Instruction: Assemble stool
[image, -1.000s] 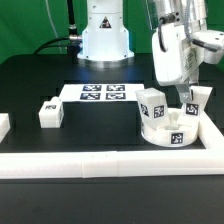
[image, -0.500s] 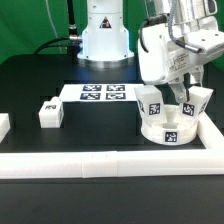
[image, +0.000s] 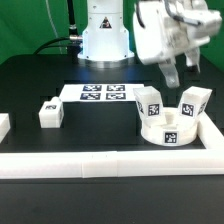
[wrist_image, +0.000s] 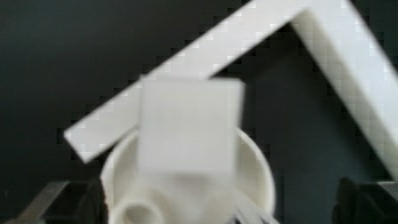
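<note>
Black tabletop fills both views, with a green backdrop (image: 28, 25) and the arm's white base (image: 105, 38) at the far edge. The gripper (image: 176, 72) hangs above the near corner on the exterior view's right and is blurred in that view. In the wrist view its two dark fingers (wrist_image: 48, 200) are spread wide with nothing clamped between them, so it is released and empty.

Below it the stool's round seat (image: 172, 134) lies flat on the table, tucked into that corner just beside the front rail (image: 100, 163) and the side rail (image: 208, 128). Two tagged legs stand on the seat, apart from each other. One leg (image: 151, 103) is on the exterior view's left side of the disc. The other leg (image: 195, 102) is on its right side and leans outward. Neither touches the fingers. In the wrist view a pale block covers part of the disc, too blurred to show which leg it is.

The marker board (image: 103, 94) lies mid-table toward the far edge. A third leg (image: 49, 112) rests loose on the table, well apart from the seat, toward the edge on the exterior view's left. Another white piece (image: 3, 124) is cut off at that edge; what it is cannot be told.
</note>
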